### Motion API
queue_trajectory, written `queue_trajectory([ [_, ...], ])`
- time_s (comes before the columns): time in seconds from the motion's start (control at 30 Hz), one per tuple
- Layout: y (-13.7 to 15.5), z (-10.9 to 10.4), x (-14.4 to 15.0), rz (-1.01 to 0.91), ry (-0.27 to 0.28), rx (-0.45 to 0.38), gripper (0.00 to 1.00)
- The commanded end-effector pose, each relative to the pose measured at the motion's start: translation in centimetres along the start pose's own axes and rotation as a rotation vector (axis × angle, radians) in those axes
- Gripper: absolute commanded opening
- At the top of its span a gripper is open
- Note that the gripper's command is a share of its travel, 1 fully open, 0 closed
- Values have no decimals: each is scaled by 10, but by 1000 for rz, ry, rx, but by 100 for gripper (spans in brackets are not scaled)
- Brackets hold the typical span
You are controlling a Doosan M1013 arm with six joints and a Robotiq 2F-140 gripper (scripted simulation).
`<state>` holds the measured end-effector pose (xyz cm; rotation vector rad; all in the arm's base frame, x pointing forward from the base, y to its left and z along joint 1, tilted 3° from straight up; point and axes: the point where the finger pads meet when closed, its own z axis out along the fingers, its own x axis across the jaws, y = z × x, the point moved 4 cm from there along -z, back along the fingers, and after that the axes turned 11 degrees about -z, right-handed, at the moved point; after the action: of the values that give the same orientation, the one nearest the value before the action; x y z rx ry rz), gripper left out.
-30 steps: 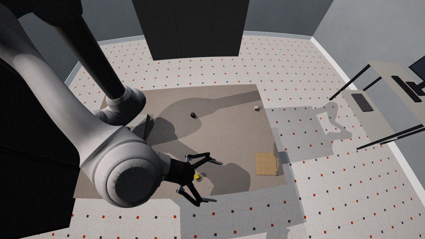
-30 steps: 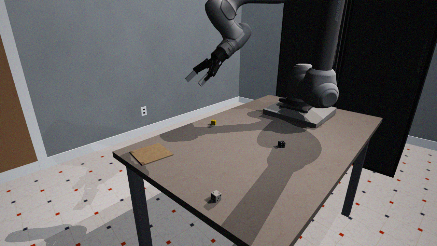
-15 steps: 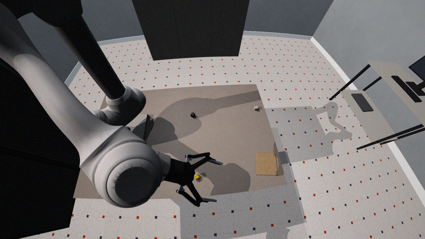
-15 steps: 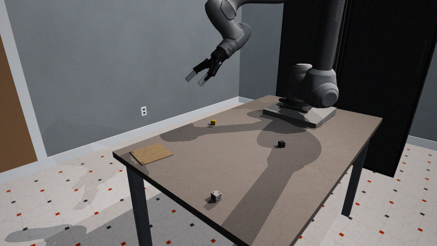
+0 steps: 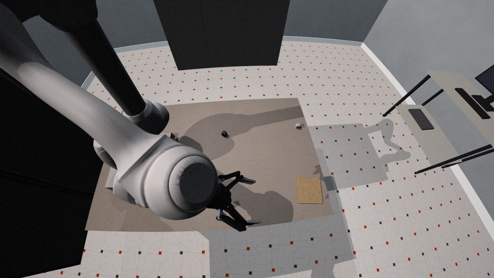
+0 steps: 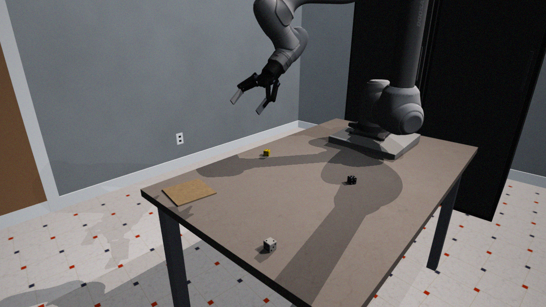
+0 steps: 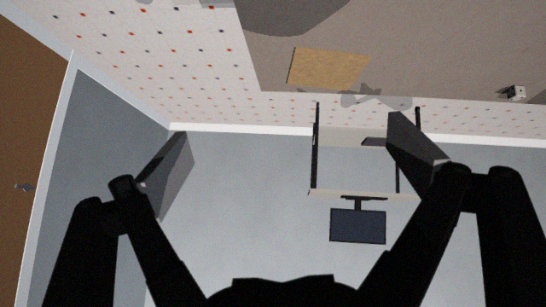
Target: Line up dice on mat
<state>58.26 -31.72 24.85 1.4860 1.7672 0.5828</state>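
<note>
Brownish table (image 5: 273, 148) (image 6: 244, 213) (image 7: 426, 51) lies below the gripper (image 5: 251, 201) (image 6: 247, 106) (image 7: 286, 139), whose fingers stand wide apart, released. Beneath it sits the yellow die (image 6: 266, 153); the black die (image 5: 224, 133) (image 6: 351, 179) and white die (image 5: 298, 125) (image 6: 269, 244) (image 7: 515, 92) rest lower too, well apart. Ahead of the gripper, also lower, lies the tan mat (image 5: 309, 190) (image 6: 189, 192) (image 7: 328, 68).

A smooth, matt worktop (image 5: 269, 155) (image 6: 305, 198) (image 7: 448, 51) carries a mat (image 5: 309, 190) (image 6: 189, 192) (image 7: 328, 68) with a finely mottled surface like cork or pressed wood. The dice, one white (image 5: 297, 125) (image 6: 269, 244) (image 7: 516, 92), one black (image 5: 224, 133) (image 6: 351, 179) and one yellow (image 6: 266, 152), look like hard, smooth plastic. At nine o'clock in the top view, the arm (image 5: 79, 103) (image 6: 280, 30) wears a smooth shell with a soft sheen, like painted metal. The tool (image 5: 249, 201) (image 6: 246, 108) (image 7: 286, 139) pairs dark, matt linkages with smooth grey, metal-looking finger plates. Speckled, stone-like tiles cover the floor (image 5: 397, 221) (image 6: 126, 244) (image 7: 183, 77).
</note>
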Motion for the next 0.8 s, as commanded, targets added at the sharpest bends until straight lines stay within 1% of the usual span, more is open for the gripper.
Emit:
queue_trajectory([
  [0.0, 4, 4, 6, -86, 48, 18, 100],
  [0.03, 3, 7, 14, -177, 92, 31, 100],
  [0.2, 0, 11, 25, -302, 154, 52, 100],
  [0.23, 0, 11, 26, -308, 158, 53, 100],
  [0.27, -2, 12, 29, -357, 183, 62, 100],
  [0.37, -5, 13, 35, -428, 220, 76, 100],
  [0.5, -13, 14, 42, -544, 283, 101, 100],
  [0.6, -13, 14, 42, -549, 286, 102, 100],
  [0.63, -21, 14, 47, -643, 339, 125, 100],
  [0.7, -23, 14, 48, -669, 354, 131, 100],
  [0.77, -29, 13, 50, -730, 389, 147, 100],
])
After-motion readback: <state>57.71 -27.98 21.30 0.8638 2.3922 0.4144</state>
